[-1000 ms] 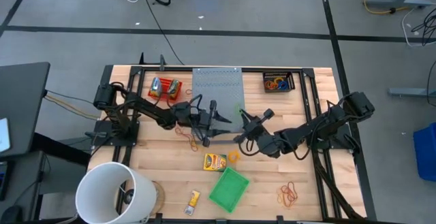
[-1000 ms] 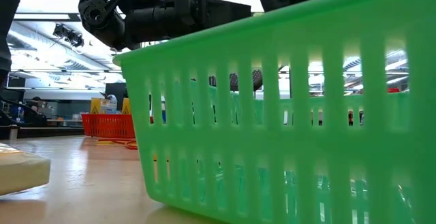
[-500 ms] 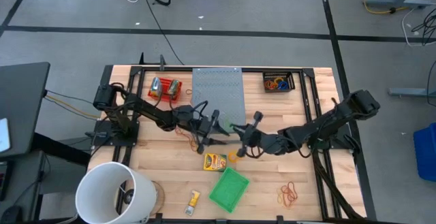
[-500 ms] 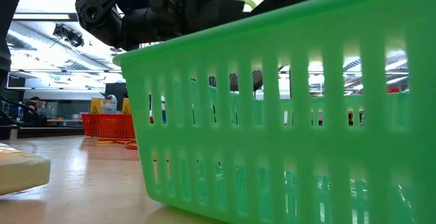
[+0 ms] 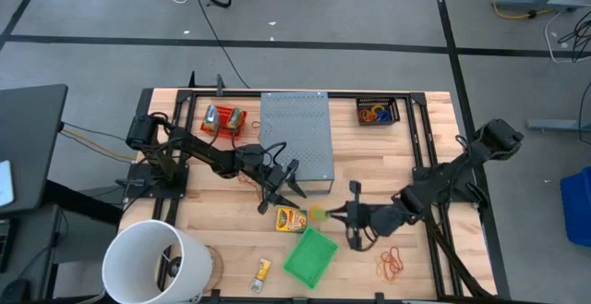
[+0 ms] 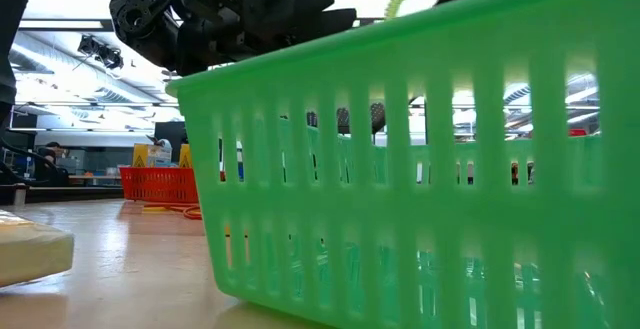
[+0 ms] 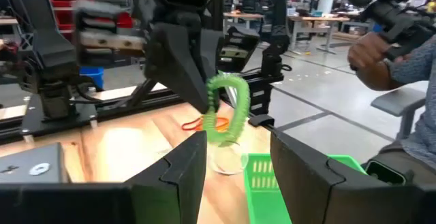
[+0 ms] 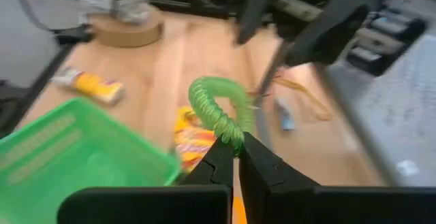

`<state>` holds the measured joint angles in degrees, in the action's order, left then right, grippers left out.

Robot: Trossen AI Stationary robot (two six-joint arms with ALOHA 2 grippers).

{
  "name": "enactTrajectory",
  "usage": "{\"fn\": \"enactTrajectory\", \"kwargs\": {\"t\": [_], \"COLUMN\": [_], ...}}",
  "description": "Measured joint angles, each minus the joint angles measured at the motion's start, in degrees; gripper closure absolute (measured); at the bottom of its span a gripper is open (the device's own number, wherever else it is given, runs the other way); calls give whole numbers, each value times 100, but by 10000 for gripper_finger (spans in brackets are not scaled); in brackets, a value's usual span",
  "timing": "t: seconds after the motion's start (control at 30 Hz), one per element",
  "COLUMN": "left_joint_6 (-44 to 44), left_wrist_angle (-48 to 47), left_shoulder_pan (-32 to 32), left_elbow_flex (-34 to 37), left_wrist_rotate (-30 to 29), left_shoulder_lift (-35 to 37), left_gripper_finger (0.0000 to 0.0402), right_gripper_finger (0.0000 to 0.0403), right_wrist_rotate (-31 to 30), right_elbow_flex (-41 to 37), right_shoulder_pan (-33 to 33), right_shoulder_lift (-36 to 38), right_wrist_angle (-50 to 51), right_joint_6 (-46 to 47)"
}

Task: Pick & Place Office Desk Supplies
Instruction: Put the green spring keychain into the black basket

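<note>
R gripper clenched on green coil loop, held in the air near green basket | L gripper fingers spread, holds nothing

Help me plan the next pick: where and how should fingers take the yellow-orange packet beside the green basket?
Grip the yellow-orange packet across its two long edges, coming straight down from above: it lies flat, and the green basket crowds only its near side.

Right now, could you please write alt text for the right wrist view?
The right gripper pinches a green coiled loop above a wooden table. Below lie a green basket, a yellow-orange packet and a small yellow packet; the left gripper hovers beyond.
</note>
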<state>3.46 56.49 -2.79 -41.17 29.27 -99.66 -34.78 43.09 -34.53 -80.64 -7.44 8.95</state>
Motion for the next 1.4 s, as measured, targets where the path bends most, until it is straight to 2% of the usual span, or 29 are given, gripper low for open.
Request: {"fn": "enactTrajectory", "kwargs": {"t": [0.17, 0.37, 0.63, 0.9, 1.2, 1.3, 1.4], "left_joint_6": [-10, -42, -72, -69, -69, -69, -69], "left_wrist_angle": [0, 0, -2, -2, -2, -2, -2], "left_shoulder_pan": [0, 0, 0, 0, 0, 0, 0], "left_elbow_flex": [0, 0, 0, 0, 0, 0, 0], "left_wrist_rotate": [84, 83, 82, 82, 82, 82, 82], "left_shoulder_lift": [0, 0, 0, 0, 0, 0, 0], "left_gripper_finger": [234, 234, 234, 234, 234, 234, 234], "right_gripper_finger": [396, 396, 396, 396, 397, 397, 397], "right_wrist_rotate": [-117, -158, -1218, -2526, -4063, -4114, -3853], "right_elbow_flex": [-739, -1982, -3479, -3914, -3912, -3912, -3912], "right_shoulder_pan": [-297, -501, -525, -206, 949, 1542, 2212], "right_shoulder_lift": [0, -2, -2, -2, -4, -3, -4], "right_wrist_angle": [-1447, -3373, -5007, -5379, -5410, -5412, -5408], "right_joint_6": [59, 178, 942, 1176, 1322, 1336, 1420]}}
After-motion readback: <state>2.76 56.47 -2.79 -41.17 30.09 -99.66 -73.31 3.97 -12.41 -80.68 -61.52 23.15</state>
